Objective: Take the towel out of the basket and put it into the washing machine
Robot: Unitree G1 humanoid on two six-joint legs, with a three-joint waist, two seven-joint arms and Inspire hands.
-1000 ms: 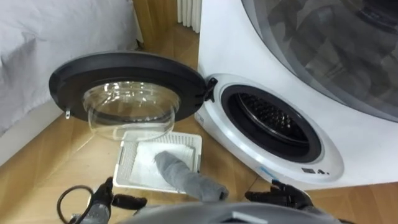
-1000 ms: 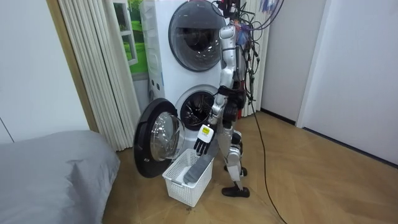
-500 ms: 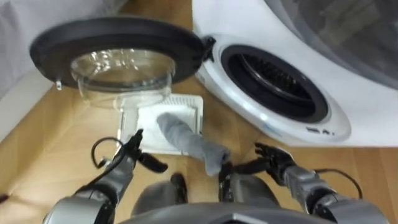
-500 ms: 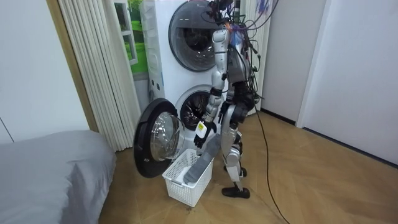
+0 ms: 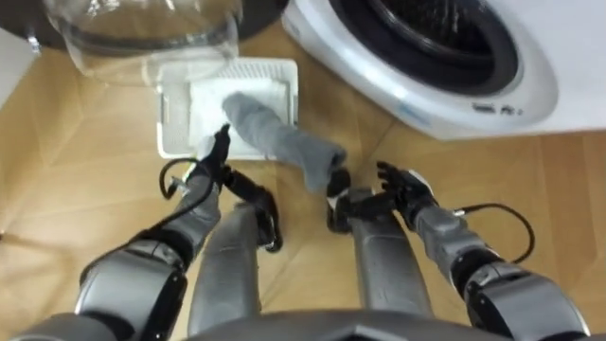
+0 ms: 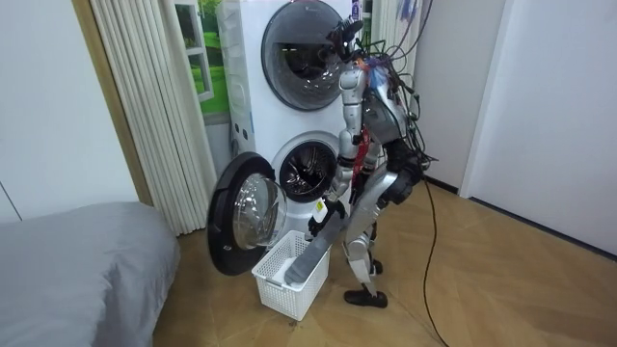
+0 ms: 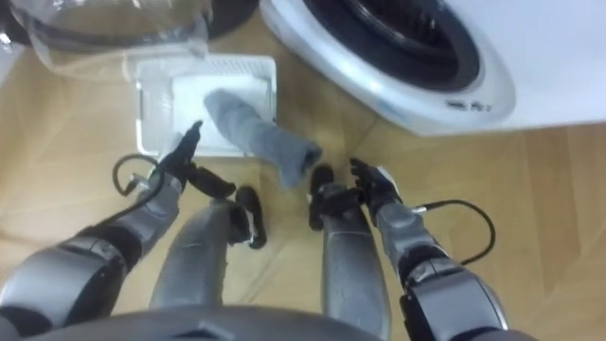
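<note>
We see the robot bent forward before the washer (image 5: 431,90), whose door (image 5: 142,38) stands open on the robot's left. The grey towel (image 5: 275,140) lies in the white basket (image 5: 173,99) on the floor below the door, with one end hanging out over the near rim. The left hand (image 5: 210,163) reaches to that rim, just beside the towel, fingers straight and spread, holding nothing. The right hand (image 5: 402,187) hovers to the towel's right, apart from it, fingers wide and empty.
</note>
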